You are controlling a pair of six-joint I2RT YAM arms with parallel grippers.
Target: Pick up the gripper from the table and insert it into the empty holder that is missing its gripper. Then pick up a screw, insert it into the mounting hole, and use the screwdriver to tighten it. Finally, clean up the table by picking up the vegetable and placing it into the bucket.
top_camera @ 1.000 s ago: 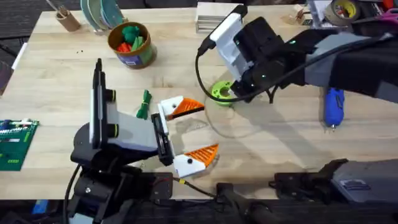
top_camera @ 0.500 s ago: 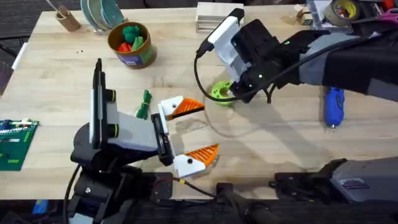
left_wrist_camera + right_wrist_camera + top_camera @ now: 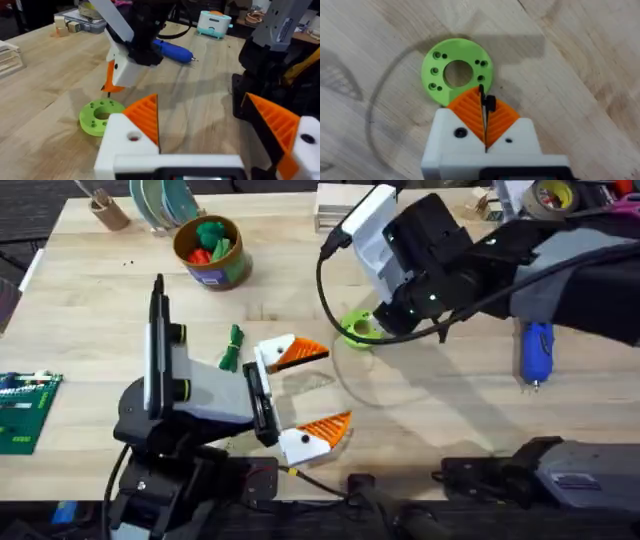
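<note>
Currently the right claw (image 3: 485,120) hovers just above the flat round green disc (image 3: 457,75), its orange ribbed pads (image 3: 470,112) pressed together on a small dark screw (image 3: 488,104). Risk: the thin screw could slip or tilt out on transit to the mounting hole (image 3: 133,136) of the white angular plastic holder (image 3: 127,145). The left claw (image 3: 305,395) rests on the wooden worktop (image 3: 420,400), spread wide and empty. The stubby bright-blue screwdriver (image 3: 537,352) lies well apart.

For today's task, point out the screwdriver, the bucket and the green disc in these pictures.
Screwdriver (image 3: 537,348): overhead view, on its blue body.
Bucket (image 3: 228,272): overhead view, on its orange-and-blue side.
Green disc (image 3: 437,64): right wrist view, on the flat ring beside the centre hole.
</note>
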